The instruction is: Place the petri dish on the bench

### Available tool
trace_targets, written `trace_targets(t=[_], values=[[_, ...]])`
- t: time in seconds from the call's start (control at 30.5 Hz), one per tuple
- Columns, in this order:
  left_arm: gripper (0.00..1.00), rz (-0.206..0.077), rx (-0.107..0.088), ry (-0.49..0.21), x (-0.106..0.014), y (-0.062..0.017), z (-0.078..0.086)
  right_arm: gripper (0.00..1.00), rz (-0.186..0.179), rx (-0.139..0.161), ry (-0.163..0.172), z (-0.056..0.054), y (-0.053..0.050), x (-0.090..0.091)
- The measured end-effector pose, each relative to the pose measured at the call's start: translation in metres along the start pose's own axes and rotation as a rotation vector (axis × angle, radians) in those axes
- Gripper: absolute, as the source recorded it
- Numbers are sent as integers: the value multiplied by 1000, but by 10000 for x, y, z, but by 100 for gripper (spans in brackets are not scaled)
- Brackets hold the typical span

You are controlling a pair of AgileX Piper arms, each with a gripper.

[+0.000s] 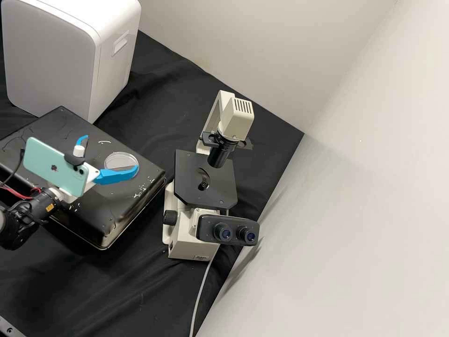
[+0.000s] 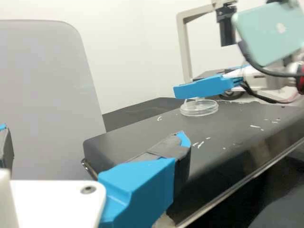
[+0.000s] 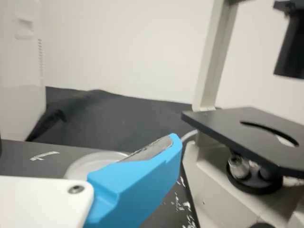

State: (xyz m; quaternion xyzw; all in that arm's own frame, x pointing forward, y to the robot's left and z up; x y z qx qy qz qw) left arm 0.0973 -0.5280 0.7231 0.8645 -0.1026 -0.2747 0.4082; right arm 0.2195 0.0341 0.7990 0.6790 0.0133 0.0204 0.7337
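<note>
Petri dish (image 1: 119, 160), clear and round: sits flat on the black slab (image 1: 117, 206), near its far right corner, not on the bench (image 1: 93, 290) cloth itself.

Right gripper (image 1: 111, 152): hangs low over that same corner, spread wide open, grips nothing. Straddles the dish loosely, one blue finger (image 1: 118, 174) curving along the dish's near rim, touching it or just beside it, cannot tell which; the other finger (image 1: 83, 139) off toward the slab's far edge, apart from the dish. Carries a pale green phone (image 1: 51, 166) at its wrist.

Left gripper (image 2: 92, 142): sits at the slab's opposite end, about level with its edge, likewise spread open and empty. Faces along the slab top toward the dish.

Microscope (image 1: 206, 196): stands on the bench cloth just beside the slab's right edge, black stage facing up, eyepieces toward the bench's near edge.

White appliance (image 1: 65, 51): stands at the bench's far left corner, behind the slab.
</note>
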Motion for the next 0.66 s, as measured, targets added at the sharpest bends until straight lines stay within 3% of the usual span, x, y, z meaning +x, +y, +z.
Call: trace_targets(t=[0.13,0.3,0.43,0.56,0.66], values=[[100,13,-18,12,-9,28,-23,100,-3,-5,23,-24,-48,-107],[100,17,-19,13,-10,33,-24,100,-23,21,-2,-14,-126,-255],[100,17,-19,13,-10,33,-24,100,-4,48,-19,-3,-111,-384],[100,17,-19,13,-10,33,-24,100,27,152,8,-38,-52,-448],[100,17,-19,13,-10,33,-24,100,46,219,7,-47,-36,-461]])
